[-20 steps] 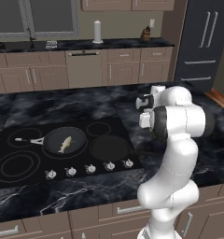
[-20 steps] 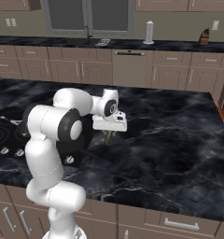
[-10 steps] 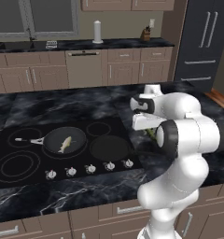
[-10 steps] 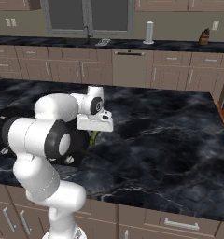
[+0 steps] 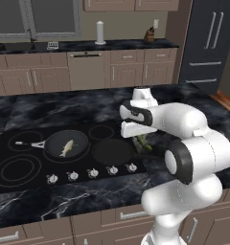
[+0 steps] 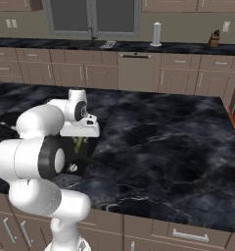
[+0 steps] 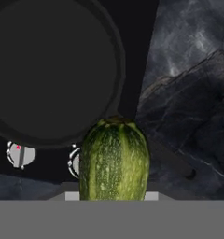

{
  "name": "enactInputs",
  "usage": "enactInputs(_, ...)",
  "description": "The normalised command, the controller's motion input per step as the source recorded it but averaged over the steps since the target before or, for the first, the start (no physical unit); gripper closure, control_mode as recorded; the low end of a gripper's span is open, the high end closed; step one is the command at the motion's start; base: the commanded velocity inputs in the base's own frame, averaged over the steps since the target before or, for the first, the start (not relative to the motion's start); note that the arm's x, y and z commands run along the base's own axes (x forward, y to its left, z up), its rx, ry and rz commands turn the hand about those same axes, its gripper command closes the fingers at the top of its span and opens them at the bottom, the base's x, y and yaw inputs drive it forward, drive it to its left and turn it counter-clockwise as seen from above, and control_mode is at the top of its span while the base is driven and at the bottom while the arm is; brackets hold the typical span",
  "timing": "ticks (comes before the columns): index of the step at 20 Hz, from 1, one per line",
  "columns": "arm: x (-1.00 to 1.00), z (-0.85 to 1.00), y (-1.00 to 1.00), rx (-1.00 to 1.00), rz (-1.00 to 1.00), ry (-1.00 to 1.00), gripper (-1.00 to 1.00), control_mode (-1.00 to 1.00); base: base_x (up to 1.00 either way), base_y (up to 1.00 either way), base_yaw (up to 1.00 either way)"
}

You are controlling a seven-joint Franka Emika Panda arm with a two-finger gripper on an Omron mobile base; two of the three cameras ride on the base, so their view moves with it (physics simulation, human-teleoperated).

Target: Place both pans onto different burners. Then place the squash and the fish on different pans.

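Note:
My gripper (image 5: pixel 139 138) is shut on the squash (image 7: pixel 114 161), a green speckled squash that hangs end-down and hides the fingertips in the hand view. The squash (image 5: pixel 142 141) hovers just right of an empty dark pan (image 5: pixel 112 151), over the right edge of the cooktop (image 5: pixel 21 165). In the hand view that pan (image 7: pixel 53 70) lies beyond the squash, and its handle (image 7: pixel 181 165) runs off to the lower right. The second pan (image 5: pixel 64 142) sits on a burner further left with the pale fish (image 5: pixel 67 147) in it. From the right, the squash (image 6: pixel 79 145) shows under the hand.
Silver knobs (image 5: pixel 92 172) line the cooktop's front edge, two of them (image 7: pixel 19 154) showing in the hand view. Unoccupied burner rings (image 5: pixel 11 171) lie at the left. Dark marble counter (image 6: pixel 163 142) spreads to the right. A paper towel roll (image 5: pixel 100 32) stands on the back counter.
The arm has swung left from over the counter toward the cooktop, carrying the squash to the empty pan's right edge. The pans and fish have not moved.

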Motion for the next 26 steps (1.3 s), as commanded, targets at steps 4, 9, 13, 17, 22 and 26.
enactInputs(4, 0.05, 0.0, 0.51, 0.01, 0.03, -0.07, 1.0, -1.0, 0.0, 0.0, 0.0)
enactInputs(9, 0.21, -0.09, 0.41, 0.03, 0.0, -0.08, 1.0, -1.0, 0.0, 0.0, 0.0)
enactInputs(13, 0.32, -0.15, 0.46, 0.01, 0.0, -0.06, 1.0, -1.0, 0.0, 0.0, 0.0)
enactInputs(17, 0.39, -0.14, 0.4, 0.01, 0.0, -0.03, 1.0, -1.0, 0.0, 0.0, 0.0)
enactInputs(22, 0.16, -0.18, 0.04, 0.01, 0.0, -0.03, 1.0, -1.0, 0.0, 0.0, 0.0)
enactInputs(26, 0.0, -0.41, 0.0, 0.0, 0.0, -0.04, 1.0, -1.0, 0.0, 0.0, 0.0)
